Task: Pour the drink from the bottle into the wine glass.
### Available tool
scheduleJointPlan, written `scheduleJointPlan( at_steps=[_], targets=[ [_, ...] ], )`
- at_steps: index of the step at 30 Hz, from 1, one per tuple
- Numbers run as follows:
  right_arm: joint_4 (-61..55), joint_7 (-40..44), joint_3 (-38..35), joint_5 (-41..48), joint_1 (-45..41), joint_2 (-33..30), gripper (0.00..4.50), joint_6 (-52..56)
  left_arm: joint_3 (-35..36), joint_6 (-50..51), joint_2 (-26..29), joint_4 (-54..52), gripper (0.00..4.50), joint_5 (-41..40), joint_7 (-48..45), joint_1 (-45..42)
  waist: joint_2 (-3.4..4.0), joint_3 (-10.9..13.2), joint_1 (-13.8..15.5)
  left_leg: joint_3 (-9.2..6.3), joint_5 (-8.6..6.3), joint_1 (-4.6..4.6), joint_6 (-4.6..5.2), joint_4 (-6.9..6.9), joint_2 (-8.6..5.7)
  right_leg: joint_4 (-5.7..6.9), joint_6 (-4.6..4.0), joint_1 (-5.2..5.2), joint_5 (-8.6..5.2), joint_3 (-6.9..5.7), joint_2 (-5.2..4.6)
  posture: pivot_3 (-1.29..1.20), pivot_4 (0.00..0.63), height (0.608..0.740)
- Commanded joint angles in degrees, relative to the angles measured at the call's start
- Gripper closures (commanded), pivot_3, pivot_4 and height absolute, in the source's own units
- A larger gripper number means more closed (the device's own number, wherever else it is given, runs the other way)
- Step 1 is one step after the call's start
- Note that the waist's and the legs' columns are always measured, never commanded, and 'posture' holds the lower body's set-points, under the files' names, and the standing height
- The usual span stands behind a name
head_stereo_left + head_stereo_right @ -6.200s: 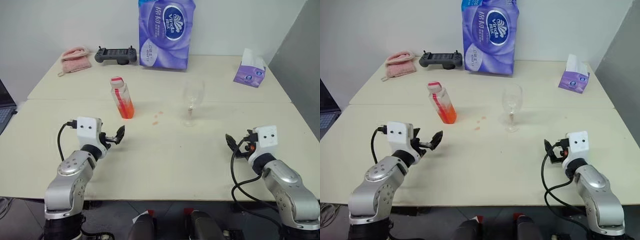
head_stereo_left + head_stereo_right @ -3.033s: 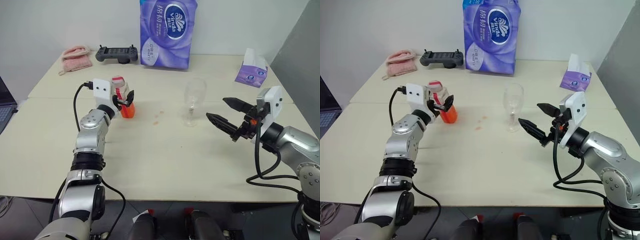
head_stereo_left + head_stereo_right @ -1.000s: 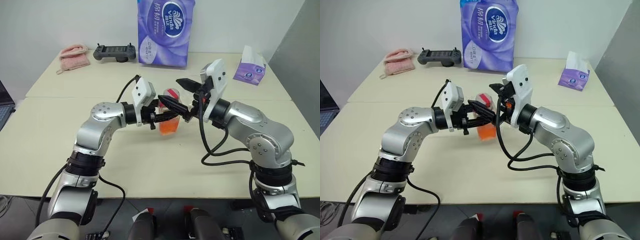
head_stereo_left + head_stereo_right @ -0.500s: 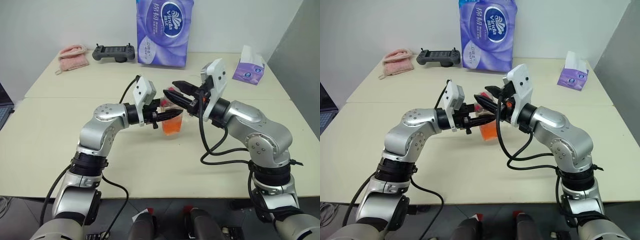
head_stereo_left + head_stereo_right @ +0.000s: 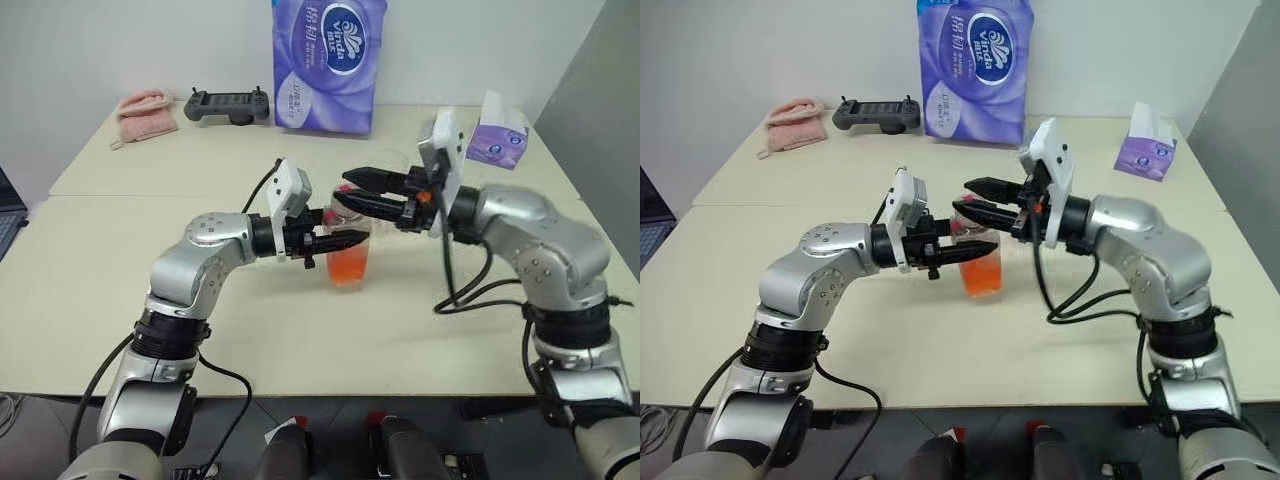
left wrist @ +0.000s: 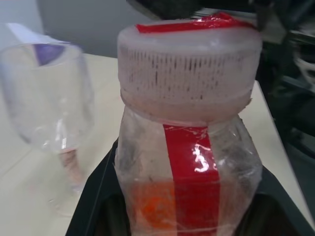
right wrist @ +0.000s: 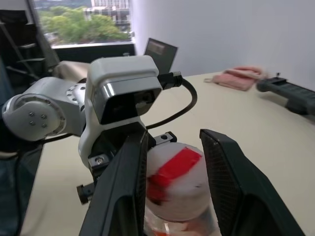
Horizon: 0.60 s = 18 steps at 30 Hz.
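Note:
My left gripper [image 5: 345,240] is shut on the body of the small clear bottle [image 5: 347,262] and holds it upright above the table's middle. The orange-red drink [image 5: 347,270] fills its lower part. A red strip runs up its side in the left wrist view. My right gripper [image 5: 342,189] reaches in level from the right. Its two black fingers [image 7: 129,187] are closed on either side of the white cap [image 7: 177,184] with the red mark. The clear wine glass [image 6: 49,93] stands on the table just beyond the bottle, partly hidden behind my right gripper in the eye views.
At the back of the cream table [image 5: 420,330] stand a tall purple tissue pack [image 5: 328,65], a black controller [image 5: 230,103] and a pink cloth [image 5: 147,112]. A small purple tissue box [image 5: 497,140] sits at the back right. A laptop edge [image 5: 6,205] shows far left.
My right gripper's fingers have closed in on the bottle's cap and its wrist has swung out to the right. My left gripper still holds the bottle, drawn nearer to me and to the right.

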Motion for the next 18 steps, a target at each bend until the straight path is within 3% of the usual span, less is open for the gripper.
scheduleJointPlan(
  at_steps=[1,2,5,11,18],
  targets=[
    [2.87,4.42,-0.95,0.48,-1.16,-1.53,2.75,-0.36,1.76,-0.44,0.33,-3.54,2.68,-2.60,-1.23,-2.99,0.00,0.00,0.01,-0.02,0.00,0.00,0.00,0.00,0.00,0.00,0.00,0.00,0.00,-0.02,0.00,0.00,0.150,0.740],
    [2.86,4.49,-1.14,0.17,-1.07,-1.70,2.75,-0.70,1.83,-0.56,0.30,-3.41,2.68,-2.37,-1.04,-3.02,0.00,0.00,0.00,-0.03,0.00,0.00,0.00,0.00,0.01,0.00,0.00,0.02,0.00,-0.02,0.00,0.00,0.150,0.740],
    [-0.23,2.80,-3.48,1.56,0.94,-2.17,2.12,0.87,2.51,-1.25,0.23,-3.03,2.68,-1.59,0.20,-2.30,0.00,0.00,0.01,-0.01,0.00,0.00,-0.01,0.00,0.01,0.00,0.00,0.01,0.00,0.00,-0.02,0.00,0.150,0.740],
    [-9.30,-7.75,-4.06,-0.69,5.12,0.93,0.08,0.88,2.89,-1.33,-0.44,-3.83,2.68,-1.69,2.05,-0.76,0.00,0.00,0.06,-0.03,0.04,-0.07,-0.06,0.00,0.00,-0.01,0.00,-0.02,0.00,-0.01,-0.09,0.00,0.150,0.740],
    [-13.24,-17.89,-3.88,-2.66,5.85,6.38,0.08,0.96,2.21,-2.04,-1.72,-2.79,2.68,-0.99,2.63,-1.34,0.00,0.00,0.00,-0.06,0.07,-0.02,-0.10,0.03,0.02,0.09,0.00,-0.02,0.00,-0.04,-0.07,0.00,0.150,0.740]
  ],
)
